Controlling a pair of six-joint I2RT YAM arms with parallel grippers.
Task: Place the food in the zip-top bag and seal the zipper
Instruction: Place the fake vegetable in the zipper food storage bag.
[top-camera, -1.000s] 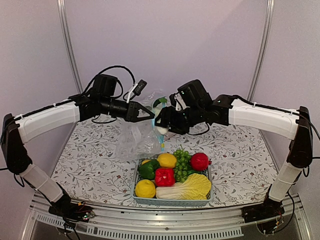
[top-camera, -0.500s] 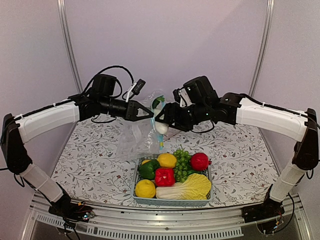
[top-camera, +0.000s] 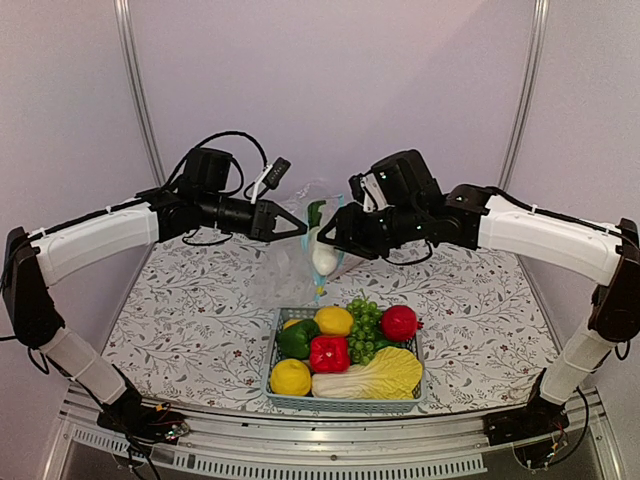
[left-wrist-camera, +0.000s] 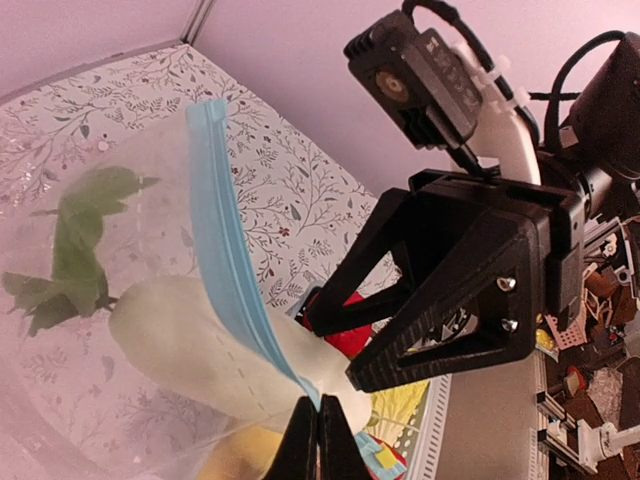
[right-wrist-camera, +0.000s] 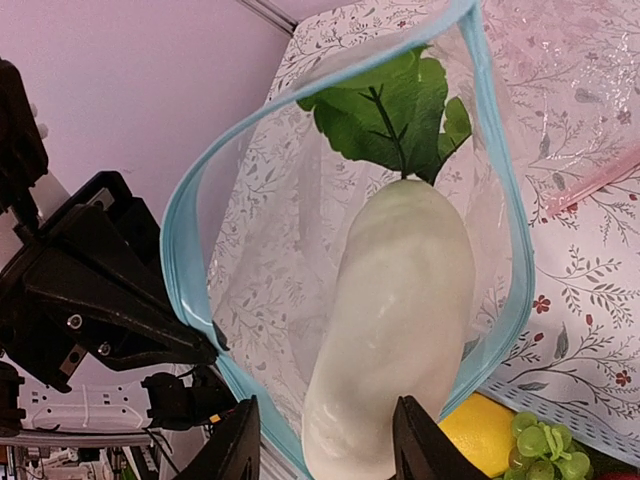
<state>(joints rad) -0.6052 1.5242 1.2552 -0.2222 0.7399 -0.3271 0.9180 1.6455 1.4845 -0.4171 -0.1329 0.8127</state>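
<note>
The clear zip-top bag (top-camera: 285, 272) hangs above the table, its mouth held wide. My left gripper (top-camera: 300, 228) (left-wrist-camera: 318, 428) is shut on the teal zipper (left-wrist-camera: 225, 240) (right-wrist-camera: 180, 250) at one end of the mouth. The white radish (top-camera: 323, 256) (right-wrist-camera: 392, 320) with green leaves (right-wrist-camera: 385, 115) lies inside the mouth, leaves deepest. My right gripper (top-camera: 331, 237) (right-wrist-camera: 328, 450) stands open at the radish's blunt end, with a gap beside one finger. More food sits in the basket: a lemon (top-camera: 333, 320), a red pepper (top-camera: 329, 353), a red round fruit (top-camera: 399, 323), a pale cabbage (top-camera: 375, 375).
The light-blue basket (top-camera: 345, 403) stands at the near middle of the flowered table, right under both grippers. It also holds green grapes (top-camera: 365, 330), a green pepper (top-camera: 297, 340) and a second lemon (top-camera: 290, 377). The two grippers are almost nose to nose.
My right gripper moved slightly right and up; the radish was already in the bag. Its jaws then narrowed. The bag now hangs narrower. The left gripper kept its hold.
</note>
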